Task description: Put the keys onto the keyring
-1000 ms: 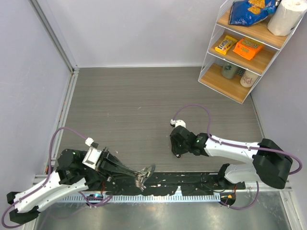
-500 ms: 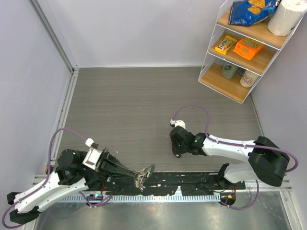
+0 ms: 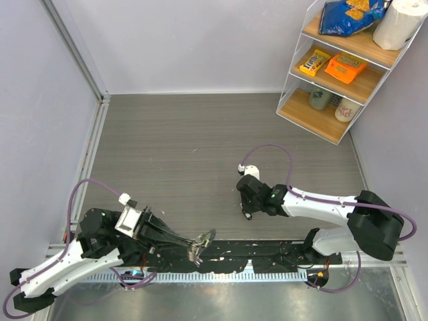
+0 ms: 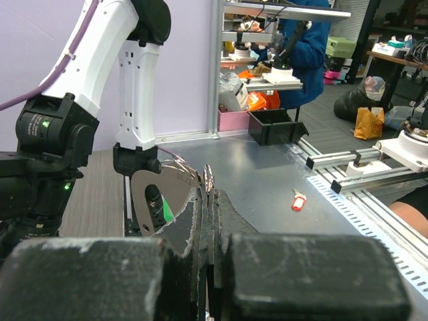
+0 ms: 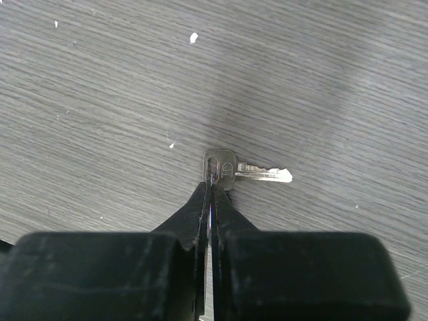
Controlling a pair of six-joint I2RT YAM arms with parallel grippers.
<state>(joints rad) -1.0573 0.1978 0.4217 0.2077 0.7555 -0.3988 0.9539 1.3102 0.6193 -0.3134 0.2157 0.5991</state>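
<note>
keyring and key, both pinched
our left gripper (image 4: 208,199) clamped the keyring (image 4: 157,194) near the front edge of the table (image 3: 187,147); farther right, our right gripper (image 5: 211,189) pinched a silver key (image 5: 259,174) by its head.

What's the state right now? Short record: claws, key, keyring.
left claw: shut on keyring, held near the arm bases
right claw: shut on head of silver key
key blade: sticks out sideways over the table; contact with it unclear
key on keyring: not yet
</note>
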